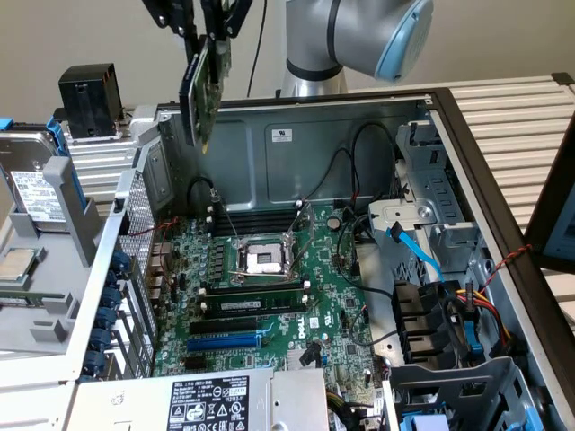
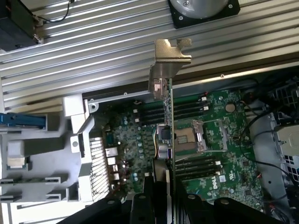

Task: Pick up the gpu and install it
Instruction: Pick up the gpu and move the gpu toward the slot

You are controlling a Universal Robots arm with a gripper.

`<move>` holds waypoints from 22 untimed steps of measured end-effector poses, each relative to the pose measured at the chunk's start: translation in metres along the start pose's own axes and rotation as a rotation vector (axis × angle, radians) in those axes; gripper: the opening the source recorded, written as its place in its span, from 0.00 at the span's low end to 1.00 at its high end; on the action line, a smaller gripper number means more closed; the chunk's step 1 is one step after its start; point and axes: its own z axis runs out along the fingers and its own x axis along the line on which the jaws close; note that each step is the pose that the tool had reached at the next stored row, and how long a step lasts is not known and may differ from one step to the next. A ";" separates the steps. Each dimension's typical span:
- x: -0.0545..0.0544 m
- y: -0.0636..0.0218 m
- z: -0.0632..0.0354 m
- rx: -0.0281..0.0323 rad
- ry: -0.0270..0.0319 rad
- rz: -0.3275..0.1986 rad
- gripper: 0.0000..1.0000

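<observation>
Gripping the gpu firmly between the jaws, clamped on its upper edge, up at the top of the exterior view. Hanging upright and edge-down, well above the open computer case, over its back corner toward the exterior view's left. Touching nothing below, and not yet down in any slot.

Looking along the card from the wrist now: edge-on, thin as a line, with the silver bracket at the far end, out past the case wall and over the ribbed worktop. Crossing, in that view, just beside the processor socket.

Down on the case floor, lying flat, the big green motherboard. At its middle, the socket with its metal frame. Just in front of that, one memory stick seated in its slot. Nearer the power supply, a blue expansion slot.

Off at the exterior view's left, outside the case, a hard drive propped in a grey holder.
</observation>
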 end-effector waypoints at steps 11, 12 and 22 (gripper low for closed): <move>-0.026 0.0053 -0.0017 0.0033 0.0057 -0.049 0.28; -0.031 0.0063 -0.0019 0.0034 0.0058 -0.050 0.28; -0.072 0.0141 -0.0038 0.0038 0.0076 -0.050 0.28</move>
